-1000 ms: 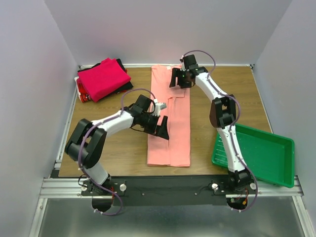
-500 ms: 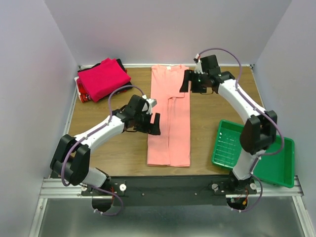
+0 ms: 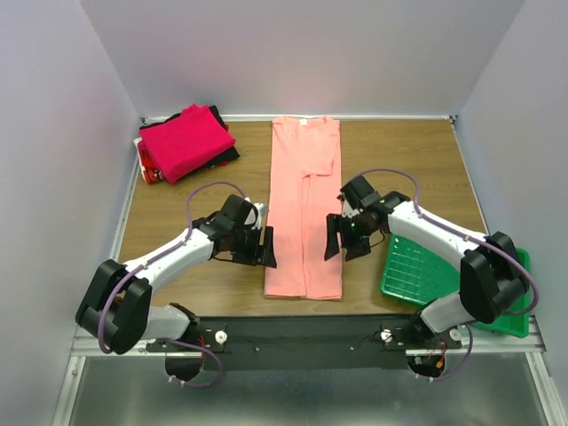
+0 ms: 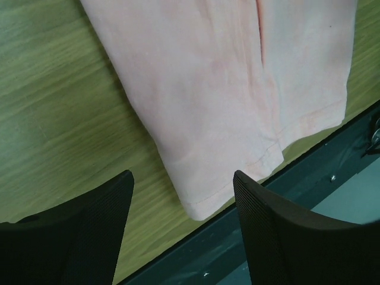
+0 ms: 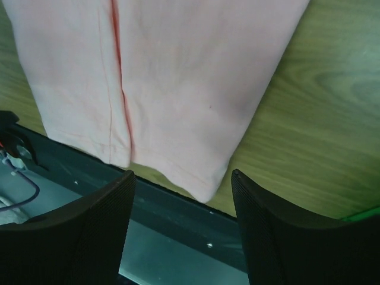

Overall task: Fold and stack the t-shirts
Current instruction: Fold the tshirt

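Observation:
The salmon-pink t-shirt [image 3: 304, 209] lies flat on the table, folded lengthwise into a long strip from the back edge to the front edge. Its near hem shows in the left wrist view [image 4: 219, 113] and the right wrist view [image 5: 160, 83]. My left gripper [image 3: 264, 248] is open and empty, just left of the strip's near part. My right gripper [image 3: 342, 238] is open and empty, just right of it. A magenta t-shirt [image 3: 185, 140] lies folded on top of red and black ones at the back left.
A green plastic tray [image 3: 461, 277] sits at the front right, beside my right arm. The table's front edge and the black rail [image 3: 302, 333] lie just below the shirt's hem. Grey walls close in the sides and back.
My right arm swung from the shirt's far end down to its near right side. My left gripper drew back off the shirt to its left side and moved nearer the front edge.

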